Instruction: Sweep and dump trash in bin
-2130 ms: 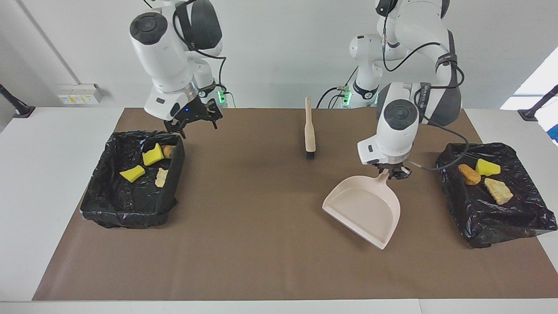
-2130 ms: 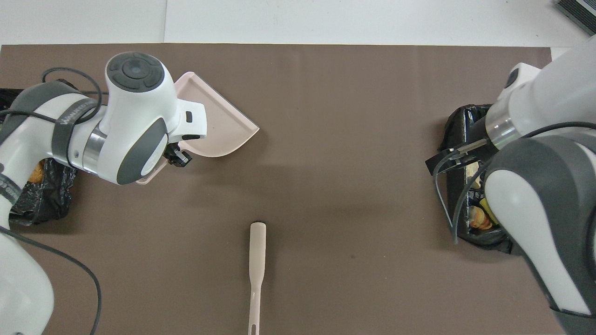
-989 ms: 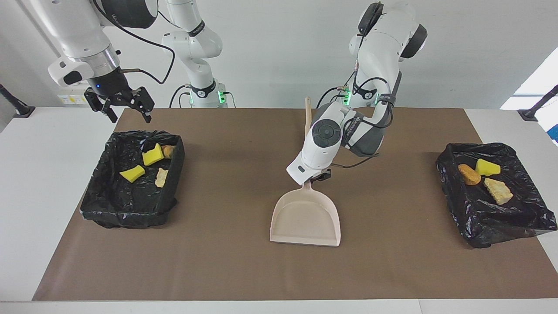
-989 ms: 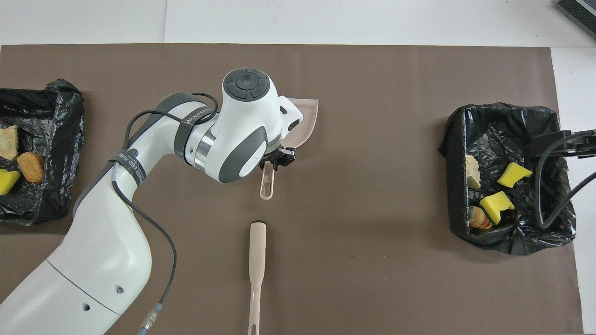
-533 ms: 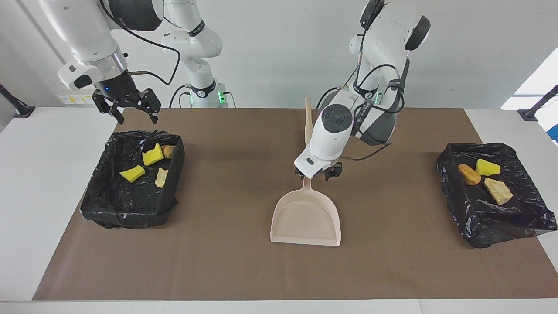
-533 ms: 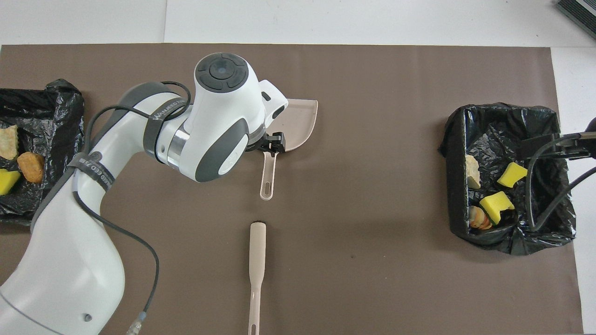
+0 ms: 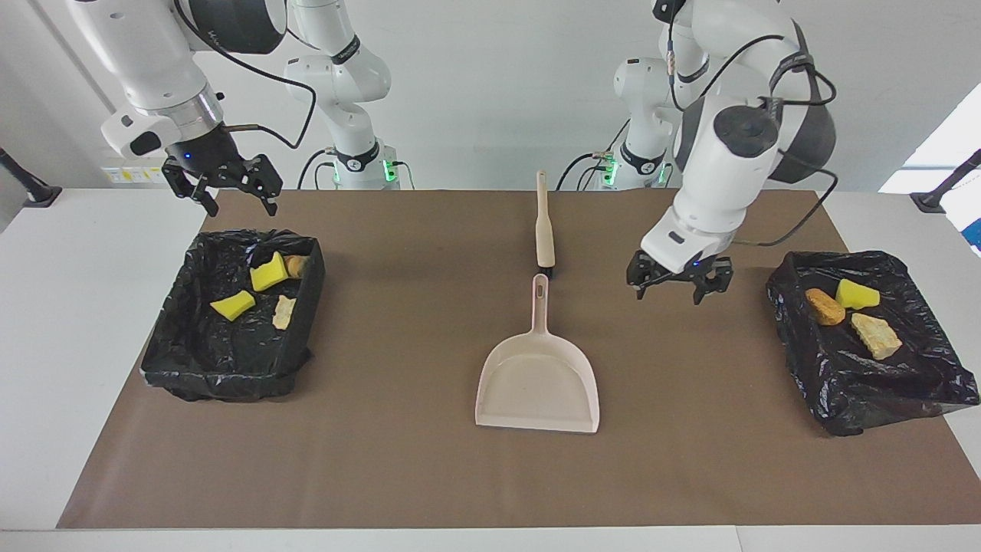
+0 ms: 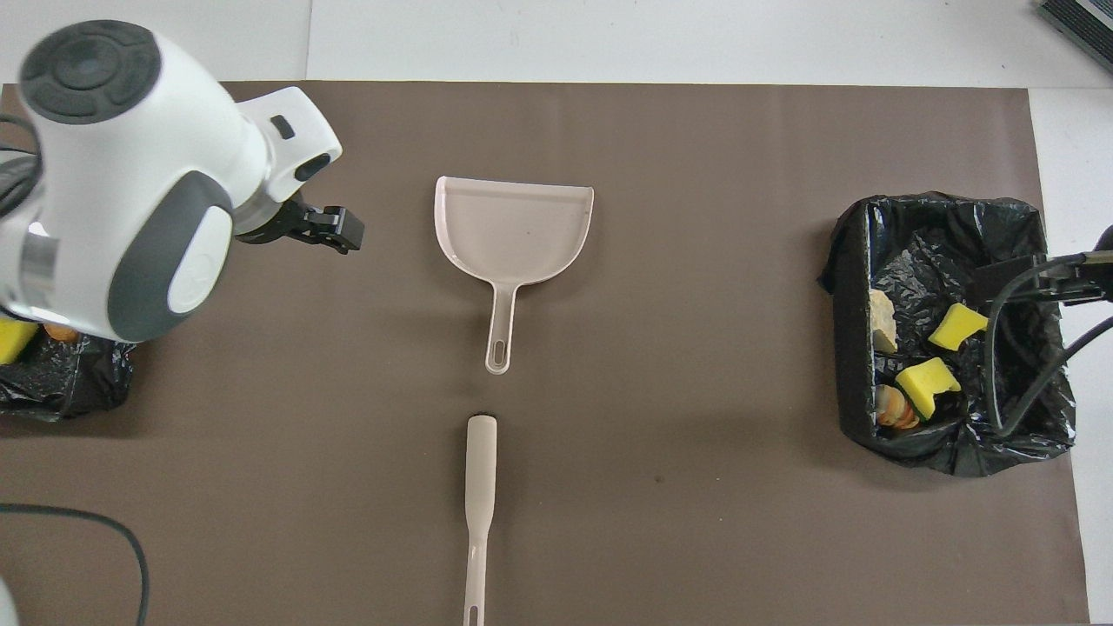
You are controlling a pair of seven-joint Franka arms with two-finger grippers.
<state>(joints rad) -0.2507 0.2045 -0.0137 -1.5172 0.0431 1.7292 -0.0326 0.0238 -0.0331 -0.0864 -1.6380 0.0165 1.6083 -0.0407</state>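
Dustpan (image 7: 538,379) lies flat mid-mat, handle toward the brush (image 7: 544,222) — bare mat all around it. Left gripper (image 7: 678,282), jaws apart and empty, hangs between dustpan and one bin (image 7: 920,383); right gripper (image 7: 222,182), jaws apart, hovers over the other bin's (image 7: 299,322) rim. Trash (image 7: 232,305) sits in both bins.

Both arms wear glossy white shells with dark grey joint caps and silver wrist rings. Black cables loop along each forearm. Green lights glow at the bases.
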